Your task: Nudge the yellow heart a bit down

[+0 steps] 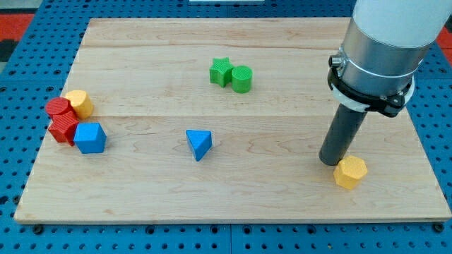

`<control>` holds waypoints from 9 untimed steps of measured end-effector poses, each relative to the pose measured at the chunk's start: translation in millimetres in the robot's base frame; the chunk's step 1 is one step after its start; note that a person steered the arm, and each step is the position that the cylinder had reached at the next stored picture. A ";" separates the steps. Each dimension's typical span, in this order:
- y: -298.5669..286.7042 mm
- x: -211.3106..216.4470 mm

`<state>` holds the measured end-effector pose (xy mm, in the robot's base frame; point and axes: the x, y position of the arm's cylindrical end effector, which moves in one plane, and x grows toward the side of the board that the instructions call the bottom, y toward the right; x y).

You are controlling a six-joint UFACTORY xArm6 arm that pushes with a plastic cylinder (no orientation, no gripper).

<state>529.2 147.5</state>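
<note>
Eight blocks are sitting on the wooden board (pixel 233 190). Nearest the view's bottom, at the right, the yellow hexagon (pixel 350 172) is lying close to the board's lower edge, and my tip (pixel 330 161) is standing right at its upper-left side, touching or just shy of it, can't tell which. No claw on this arm, only the dark rod, so nothing is spreading or pinching.

Further up, mid-board, the blue triangle (pixel 199 144) is sitting alone, well apart from my tip. Over at the view's left, a cluster is bunching up: the blue block (pixel 90 137), shape unclear, is touching a red block (pixel 64 129), a red cylinder (pixel 58 108) is sitting just above that, and a yellow heart (pixel 78 103) is pressing against the red cylinder's right side.

Farthest up, around the centre, the green star (pixel 221 71) and green cylinder (pixel 241 78) are sitting side by side, touching
</note>
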 end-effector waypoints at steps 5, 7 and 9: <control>-86.2 -62.5; -136.4 -82.8; -160.2 -107.7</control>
<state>421.5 -12.7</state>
